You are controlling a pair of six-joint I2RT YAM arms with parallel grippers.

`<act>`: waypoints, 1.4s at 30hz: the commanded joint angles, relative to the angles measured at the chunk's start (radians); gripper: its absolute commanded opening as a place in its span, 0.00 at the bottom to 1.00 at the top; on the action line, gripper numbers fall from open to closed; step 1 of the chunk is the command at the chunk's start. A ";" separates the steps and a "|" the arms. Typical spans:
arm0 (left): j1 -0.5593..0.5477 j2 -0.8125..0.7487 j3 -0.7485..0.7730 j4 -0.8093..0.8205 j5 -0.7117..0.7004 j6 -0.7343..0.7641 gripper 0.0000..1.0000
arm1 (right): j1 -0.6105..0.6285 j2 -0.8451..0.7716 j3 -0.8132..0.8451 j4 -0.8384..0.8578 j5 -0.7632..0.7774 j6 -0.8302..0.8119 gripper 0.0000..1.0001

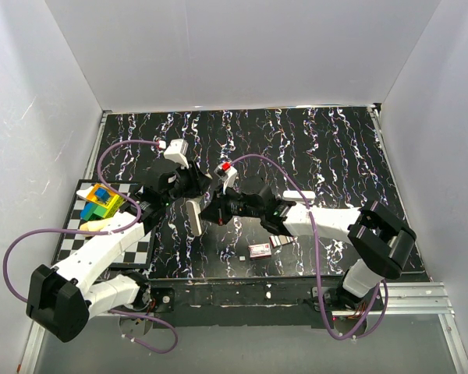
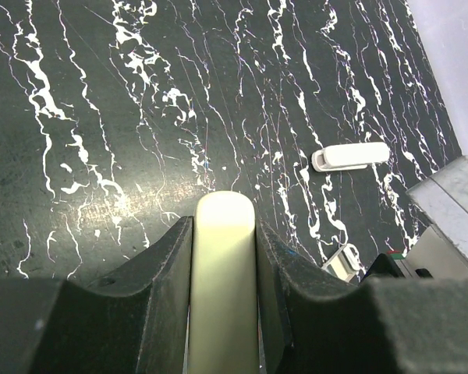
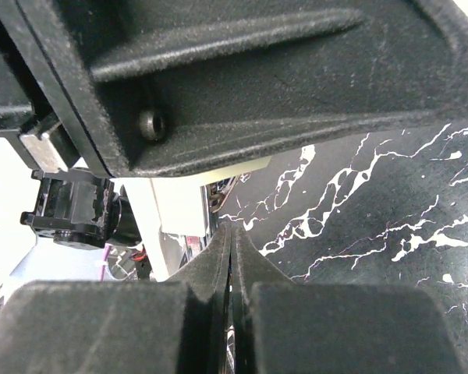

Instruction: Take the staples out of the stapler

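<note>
Left tool (image 2: 223, 227) clamps stapler (image 2: 222, 304); pink-white box (image 1: 259, 249), coloured blocks (image 1: 101, 204) nearby.

One stapler (image 1: 193, 216), one box (image 1: 259, 249)

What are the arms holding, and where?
Left tool grips the cream stapler by its sides near its rounded end. Right tool is shut; anything pinched cannot be told.

Black table (image 1: 335, 148) with white marbled streaks. A checkerboard mat (image 1: 74, 241) lies over its left near edge, with a coloured block (image 1: 100, 204) on top. Near the front middle is a small flat pink-and-white box (image 1: 259, 249), with the staples (image 1: 279, 241) just beside it on its right. A white oblong piece (image 2: 351, 156) lies flat on the table.
</note>
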 commanded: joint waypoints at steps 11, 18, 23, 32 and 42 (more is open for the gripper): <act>0.011 -0.079 0.075 0.010 0.085 0.053 0.00 | 0.042 -0.074 0.042 -0.159 0.020 -0.091 0.01; 0.011 -0.123 0.109 -0.046 0.186 0.076 0.00 | 0.042 -0.160 0.052 -0.290 0.113 -0.168 0.01; 0.011 -0.172 0.118 -0.079 0.197 0.083 0.00 | 0.042 -0.244 0.040 -0.386 0.191 -0.215 0.01; 0.011 -0.244 0.167 -0.103 0.209 0.079 0.00 | 0.042 -0.403 -0.017 -0.525 0.253 -0.234 0.01; 0.011 -0.287 0.173 -0.060 0.352 0.030 0.00 | 0.044 -0.545 -0.034 -0.617 0.215 -0.223 0.01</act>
